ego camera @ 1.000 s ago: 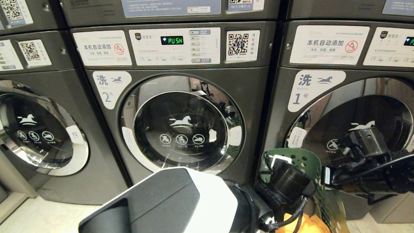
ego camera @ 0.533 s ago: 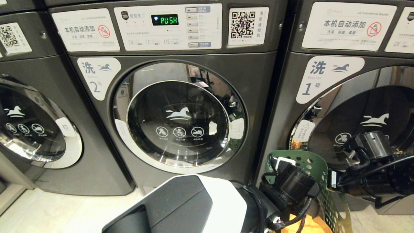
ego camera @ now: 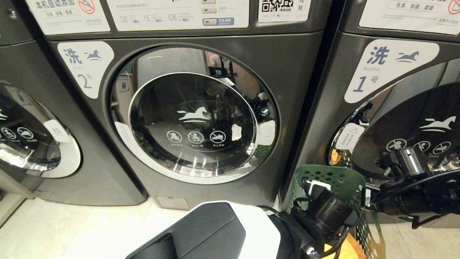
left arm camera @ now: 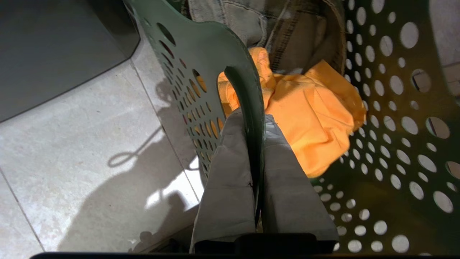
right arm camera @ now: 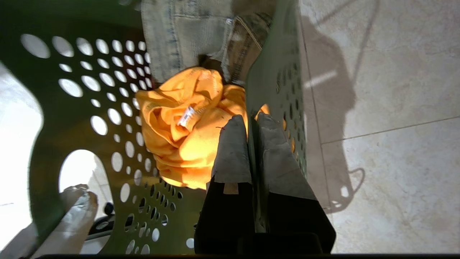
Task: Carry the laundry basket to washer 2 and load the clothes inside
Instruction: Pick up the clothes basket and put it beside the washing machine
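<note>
Both hands are clamped on the laundry basket (ego camera: 332, 180): the left hand (left arm camera: 257, 129) pinches one wall's rim, one finger inside and one outside, and the right hand (right arm camera: 251, 124) pinches the opposite wall in the same way, so the basket hangs or stands between the two arms. From the head camera the basket sits low on the robot's right, in front of the washer labelled 1 (ego camera: 391, 68), just beside the seam between that machine and washer 2 (ego camera: 194, 122), whose chrome-ringed door is shut. Inside the basket lie the clothes: a bright yellow garment (left arm camera: 309, 115) bunched near the middle and a faded denim piece (right arm camera: 187, 32) beyond it; a pink-red garment does not show. The tiled floor (left arm camera: 72, 144) lies pale under the perforated walls. By my reading the basket is thin, springy plastic, light with this small load, and its walls would bow if squeezed near the rim's middle, so the oval cut-out handle (right arm camera: 81, 171) or the thickened rim looks the firmest place to hold. The clothes are soft and limp; the yellow garment should come up easily if pinched at a raised fold on top, while the denim is heavier and stiffer and may drag the rest along. Washer 2's door must be opened before any loading.
</note>
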{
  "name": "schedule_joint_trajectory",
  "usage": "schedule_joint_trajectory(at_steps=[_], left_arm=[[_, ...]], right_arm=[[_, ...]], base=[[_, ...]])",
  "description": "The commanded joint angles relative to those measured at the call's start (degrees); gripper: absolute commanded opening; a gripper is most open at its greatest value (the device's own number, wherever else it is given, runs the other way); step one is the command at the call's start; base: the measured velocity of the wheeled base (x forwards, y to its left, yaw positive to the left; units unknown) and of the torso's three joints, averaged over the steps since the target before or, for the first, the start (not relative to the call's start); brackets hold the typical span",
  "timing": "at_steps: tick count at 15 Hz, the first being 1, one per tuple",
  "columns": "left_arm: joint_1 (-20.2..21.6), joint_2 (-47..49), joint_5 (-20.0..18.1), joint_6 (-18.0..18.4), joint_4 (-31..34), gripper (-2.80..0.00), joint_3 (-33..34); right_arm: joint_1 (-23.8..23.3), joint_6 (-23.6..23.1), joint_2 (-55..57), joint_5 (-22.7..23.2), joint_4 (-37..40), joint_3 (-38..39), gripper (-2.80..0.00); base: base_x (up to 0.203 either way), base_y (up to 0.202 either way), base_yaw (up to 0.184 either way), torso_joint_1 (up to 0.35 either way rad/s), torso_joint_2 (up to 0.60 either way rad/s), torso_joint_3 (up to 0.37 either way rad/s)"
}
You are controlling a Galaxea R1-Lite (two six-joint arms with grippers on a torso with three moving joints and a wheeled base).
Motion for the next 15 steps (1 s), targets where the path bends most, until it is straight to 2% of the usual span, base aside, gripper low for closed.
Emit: schedule_joint_trajectory(at_steps=[1, 7, 15], left_arm=[[-0.5, 0.2, 0.1, -0.1, -0.1, -2.8, -0.3], [-0.7, 3.3, -0.3, -0.1, 0.1, -2.8, -2.5], [-1.2, 4.9, -1.0, -0.2, 0.3, -2.8, -3.9]], right_arm=[[-0.3, -0.3, 1.0, 0.0, -0.4, 0.9, -2.8], [-1.1, -0.3, 4.5, 0.0, -3.6, 2.2, -2.8], [-2.5, -0.4, 5.2, 0.0, -3.6, 2.1, -2.8]], base=[[0.0, 0.0, 0.0, 0.005, 0.0, -0.199], [0.0, 0.0, 0.0, 0.006, 0.01, -0.197], [0.0, 0.0, 0.0, 0.0, 0.0, -0.191]])
